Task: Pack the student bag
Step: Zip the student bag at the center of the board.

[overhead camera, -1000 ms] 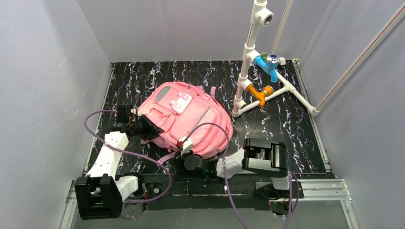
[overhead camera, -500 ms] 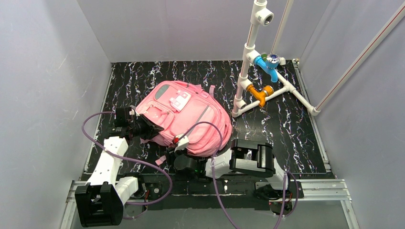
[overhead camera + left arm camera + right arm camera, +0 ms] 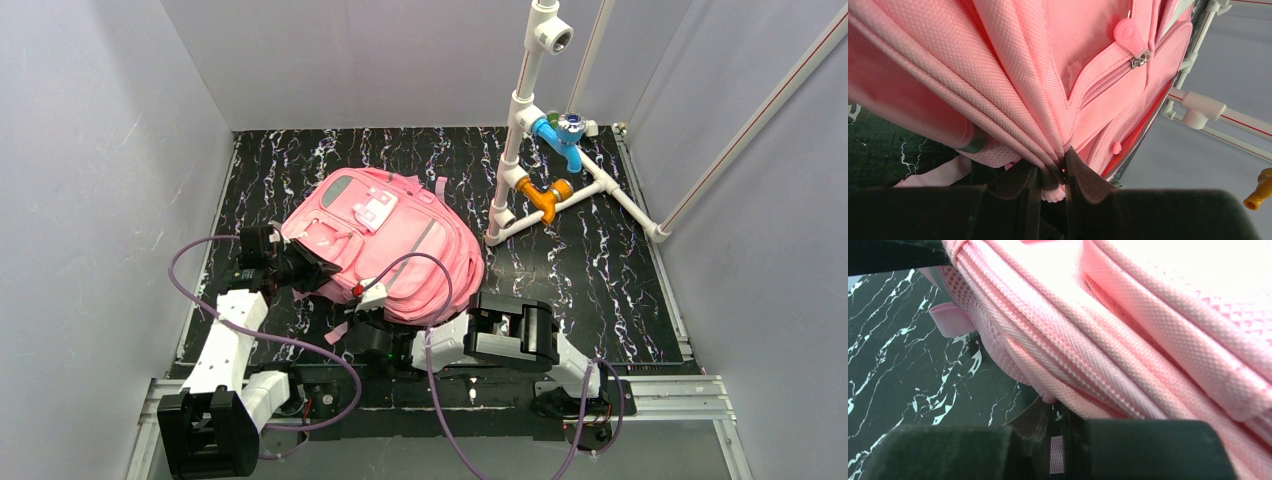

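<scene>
Left jaws pinched tight on pink fabric: left gripper point(image 3: 1064, 159) bites a fold of the student bag point(image 3: 385, 235), right gripper point(image 3: 1054, 410) closes at its near edge, bag on the marbled table point(image 3: 600, 262).

The left arm point(image 3: 225, 335) is reaching forward from its base at the near left, and its black wrist is turning inward to the right. The left pincer point(image 3: 1050, 175) is pinching a fold of the bag point(image 3: 1048, 75), with its two dark fingers point(image 3: 1015, 182) standing almost together and only cloth between them. The right arm point(image 3: 510, 330) is lying low and stretching leftward along the near edge, with its elbow bent. The right pincer point(image 3: 1055, 415) is closing by the bag's lower edge, its jaws drawn nearly together with nothing between them.
</scene>
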Action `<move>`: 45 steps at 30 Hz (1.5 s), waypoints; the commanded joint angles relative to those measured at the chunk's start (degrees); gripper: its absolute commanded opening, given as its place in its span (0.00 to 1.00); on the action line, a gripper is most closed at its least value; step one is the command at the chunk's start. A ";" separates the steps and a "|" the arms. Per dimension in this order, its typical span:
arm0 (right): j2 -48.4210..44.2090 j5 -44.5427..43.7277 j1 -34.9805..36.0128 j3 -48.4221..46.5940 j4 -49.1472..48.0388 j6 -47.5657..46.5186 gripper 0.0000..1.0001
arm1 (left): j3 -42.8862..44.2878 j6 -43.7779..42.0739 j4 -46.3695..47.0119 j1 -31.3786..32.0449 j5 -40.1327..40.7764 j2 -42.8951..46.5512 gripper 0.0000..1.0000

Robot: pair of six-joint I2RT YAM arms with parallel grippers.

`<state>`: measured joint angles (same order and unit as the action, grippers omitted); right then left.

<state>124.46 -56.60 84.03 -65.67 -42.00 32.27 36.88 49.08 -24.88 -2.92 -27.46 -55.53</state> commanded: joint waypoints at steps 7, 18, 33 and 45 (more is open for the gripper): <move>-1.83 1.36 -2.97 -0.35 -9.85 -7.14 0.01 | -0.04 -2.21 -6.72 0.81 -5.78 0.54 0.00; -11.06 21.67 -3.96 9.69 -2.48 -4.86 0.01 | 5.86 -9.40 -7.81 0.63 -0.25 -4.24 0.00; -21.92 43.02 -5.72 10.56 43.65 4.33 0.01 | 9.48 -16.53 -4.50 -2.17 14.20 -8.79 0.00; -26.61 45.60 -5.38 9.37 47.81 -0.26 0.01 | 6.80 -11.47 -5.38 -2.38 6.04 -8.46 0.43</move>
<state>96.31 -16.05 77.52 -54.96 -6.85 34.68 43.20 39.11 -35.16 -2.79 -26.65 -65.14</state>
